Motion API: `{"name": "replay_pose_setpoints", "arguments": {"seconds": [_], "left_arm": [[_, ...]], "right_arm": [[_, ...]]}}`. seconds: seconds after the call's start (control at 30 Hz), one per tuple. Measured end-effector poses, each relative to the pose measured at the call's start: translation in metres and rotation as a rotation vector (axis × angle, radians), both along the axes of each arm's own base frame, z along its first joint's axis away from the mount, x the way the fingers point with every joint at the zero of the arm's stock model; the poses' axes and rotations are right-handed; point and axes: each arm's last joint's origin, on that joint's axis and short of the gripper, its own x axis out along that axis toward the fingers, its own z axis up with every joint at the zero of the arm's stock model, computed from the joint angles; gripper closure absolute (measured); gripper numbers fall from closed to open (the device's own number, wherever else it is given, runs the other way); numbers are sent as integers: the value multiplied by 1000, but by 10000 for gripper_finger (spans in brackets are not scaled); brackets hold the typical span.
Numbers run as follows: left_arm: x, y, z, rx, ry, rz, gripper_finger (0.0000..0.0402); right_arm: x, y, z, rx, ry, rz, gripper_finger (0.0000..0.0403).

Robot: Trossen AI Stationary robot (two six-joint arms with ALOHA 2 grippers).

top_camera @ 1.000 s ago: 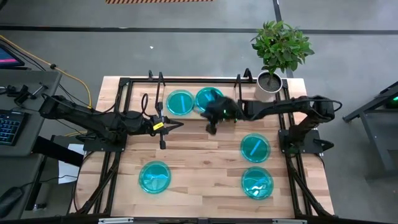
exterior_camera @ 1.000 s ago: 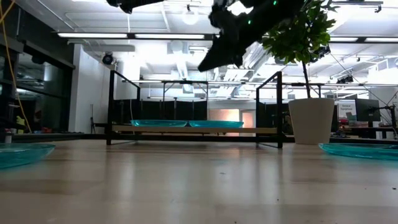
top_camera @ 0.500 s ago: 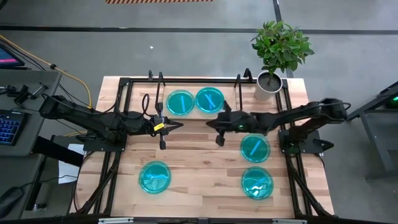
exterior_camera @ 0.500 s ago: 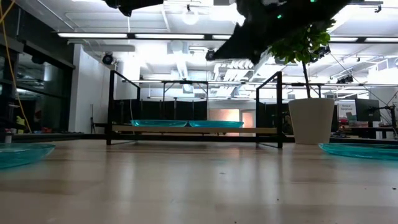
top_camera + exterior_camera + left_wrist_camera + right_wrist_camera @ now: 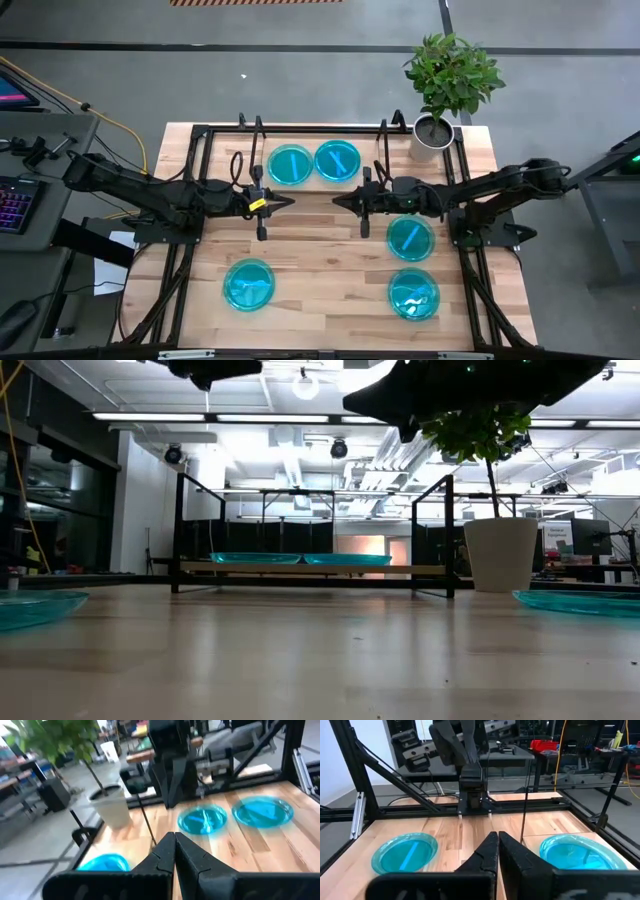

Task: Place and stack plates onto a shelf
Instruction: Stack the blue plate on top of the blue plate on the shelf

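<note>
Plates [image 5: 313,163] sit two abreast on the shelf [image 5: 375,160], three more on the table in front of it; left gripper, fingers pressed together and empty, likely must spread over the nearest loose plate [image 5: 410,237]; right gripper waits, likewise closed.

Both my arms reach inward above mid-surface, my left gripper [image 5: 291,201] and right gripper [image 5: 336,198] facing each other tip to tip, well apart, fingers pressed together on each, both empty.
</note>
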Motion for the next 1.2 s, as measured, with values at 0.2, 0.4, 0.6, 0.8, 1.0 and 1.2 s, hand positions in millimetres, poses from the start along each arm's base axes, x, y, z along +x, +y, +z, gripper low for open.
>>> {"name": "replay_pose_setpoints", "arguments": {"seconds": [0.2, 0.4, 0.6, 0.8, 1.0, 1.2], "left_arm": [[1, -4, -18, -130, 150, -106, 391], [5, -20, -50, -356, 417, -208, 340], [10, -55, -88, -417, 677, -408, 271], [12, -72, -114, -386, 812, -477, 231], [13, -69, -122, -210, 816, -454, 227], [11, -65, -124, -162, 850, -453, 227]], "right_arm": [[0, 0, 0, -43, 3, 5, 402], [0, 0, 1, -44, -3, 7, 402], [0, 0, 0, -44, -3, 7, 402], [0, 0, 0, -32, 4, 6, 402], [0, 0, -1, -26, 13, 5, 402], [0, 0, -2, -27, 27, 5, 402]]}}
